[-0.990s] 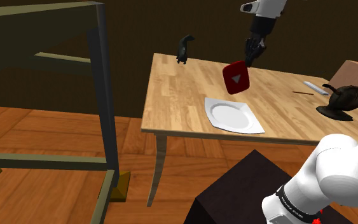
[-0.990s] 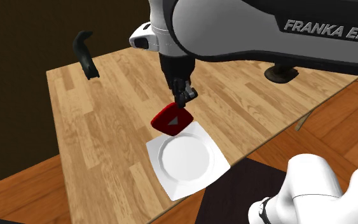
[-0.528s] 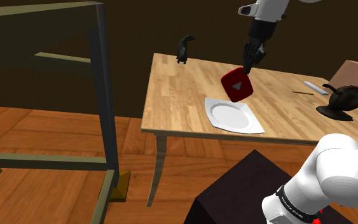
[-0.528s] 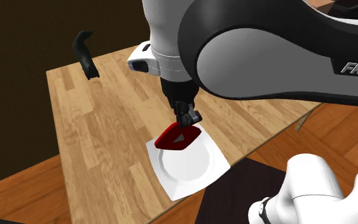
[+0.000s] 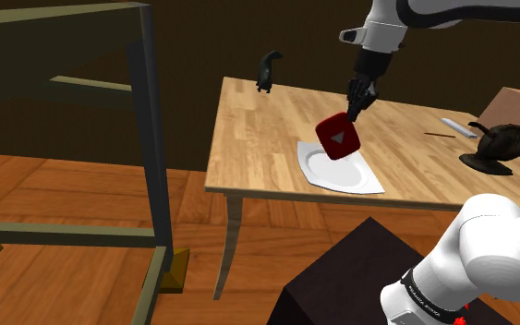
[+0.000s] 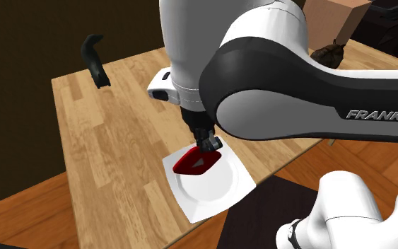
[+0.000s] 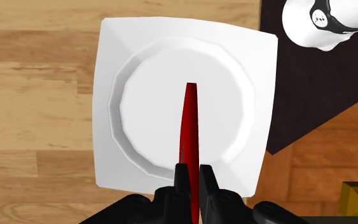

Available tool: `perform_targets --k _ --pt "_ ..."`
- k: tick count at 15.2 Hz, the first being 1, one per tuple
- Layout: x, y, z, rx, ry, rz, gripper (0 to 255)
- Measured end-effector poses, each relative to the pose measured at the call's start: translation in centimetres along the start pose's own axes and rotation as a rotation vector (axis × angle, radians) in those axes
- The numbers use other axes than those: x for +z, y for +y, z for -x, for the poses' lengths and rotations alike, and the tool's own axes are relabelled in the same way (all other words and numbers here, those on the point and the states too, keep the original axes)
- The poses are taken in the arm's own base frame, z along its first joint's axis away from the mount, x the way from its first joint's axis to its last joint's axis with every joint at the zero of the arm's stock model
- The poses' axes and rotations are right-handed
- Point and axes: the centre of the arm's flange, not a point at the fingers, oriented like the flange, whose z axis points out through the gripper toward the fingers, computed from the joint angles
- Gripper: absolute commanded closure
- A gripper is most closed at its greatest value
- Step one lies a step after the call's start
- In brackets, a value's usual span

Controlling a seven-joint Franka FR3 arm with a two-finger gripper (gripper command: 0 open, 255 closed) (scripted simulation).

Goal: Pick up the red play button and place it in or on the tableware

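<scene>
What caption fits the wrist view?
Gripper shut on the red play button, held edge-on over the square white plate.

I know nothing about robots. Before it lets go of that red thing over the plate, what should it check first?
1. Tool clamped on the red play button: ok, the fingers clasp its edge.
2. Button above the white plate: ok, over its middle.
3. Button low enough to release: cannot tell.
4. Button lying flat: not ok, it hangs on edge and would likely topple.
5. Plate safely on the table: cannot tell, one corner sits right at the table's edge.
</scene>
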Motion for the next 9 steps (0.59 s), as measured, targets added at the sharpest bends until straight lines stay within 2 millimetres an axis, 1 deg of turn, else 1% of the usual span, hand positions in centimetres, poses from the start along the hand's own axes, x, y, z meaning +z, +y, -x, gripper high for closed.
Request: perform_targets --k 6,9 --pt "3.3 -0.1 -0.2 0.0 0.0 0.0 255" --pt "4.3 0.1 -0.2 0.0 0.012 0.011 255"
